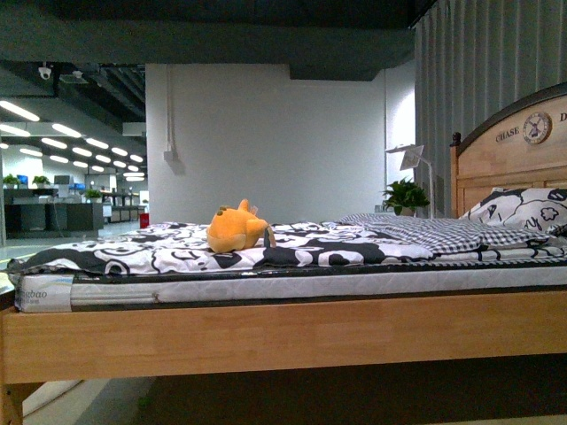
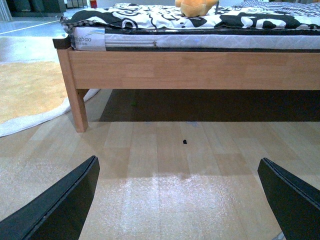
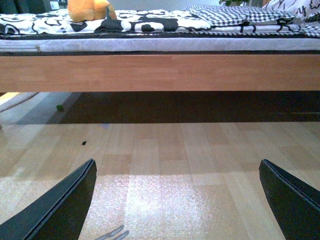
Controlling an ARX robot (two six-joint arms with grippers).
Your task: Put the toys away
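Note:
An orange-yellow plush toy [image 1: 237, 229] lies on the black-and-white patterned bedspread [image 1: 177, 252], left of the bed's middle. The same toy [image 2: 197, 7] shows at the edge of the left wrist view and again, as the toy [image 3: 88, 9], in the right wrist view. My left gripper [image 2: 181, 200] hangs low over the wooden floor in front of the bed, open and empty. My right gripper [image 3: 180, 200] is likewise low over the floor, open with nothing between its fingers. Neither arm shows in the front view.
The wooden bed frame [image 1: 283, 332] spans the front view, with a headboard [image 1: 509, 150] and patterned pillow [image 1: 523, 211] at the right. A folded checked blanket [image 1: 425, 232] lies on the bed. A yellow rug [image 2: 25, 90] lies beside the bed leg [image 2: 77, 107].

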